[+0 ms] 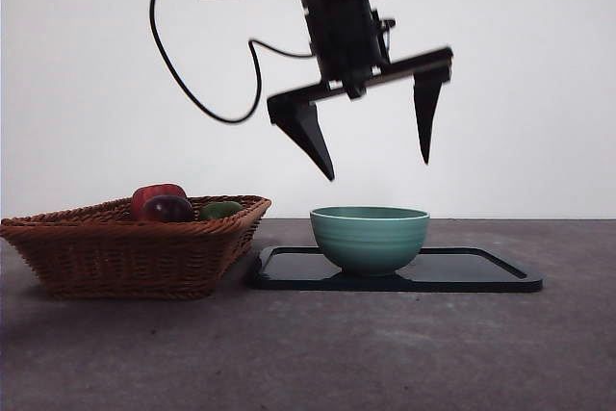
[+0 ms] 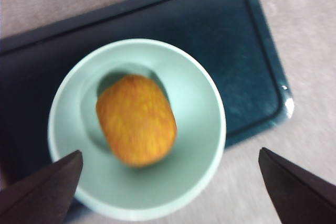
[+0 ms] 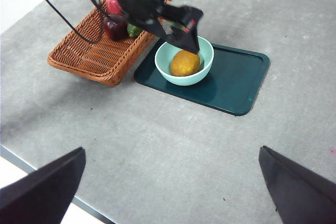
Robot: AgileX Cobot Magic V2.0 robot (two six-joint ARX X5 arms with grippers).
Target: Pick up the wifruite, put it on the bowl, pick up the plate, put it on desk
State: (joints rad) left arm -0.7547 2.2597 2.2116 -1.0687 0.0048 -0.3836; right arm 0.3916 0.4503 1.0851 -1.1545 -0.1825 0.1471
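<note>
The wifruite [image 2: 136, 120], oval and golden-brown, lies inside the mint-green bowl [image 2: 202, 90], free of any jaw. In the front view the wall of the bowl [image 1: 370, 238] hides it. My left gripper [image 1: 377, 169] hangs open a little above the bowl's rim with nothing held, jaws wide on either side. The bowl stands on the plate [image 1: 481, 271], a flat dark rectangular tray lying on the desk [image 1: 385, 353]. The right wrist view shows the wifruite [image 3: 185, 63] in the bowl [image 3: 163, 61] from afar. My right gripper [image 3: 171, 150] is open, high over the desk's near edge.
A brown wicker basket [image 1: 135, 247] sits just left of the tray, with a small gap between them. It holds a red fruit, a dark red-purple fruit [image 1: 164, 204] and a green fruit [image 1: 221, 210]. A black cable [image 1: 192, 93] loops down behind the left arm.
</note>
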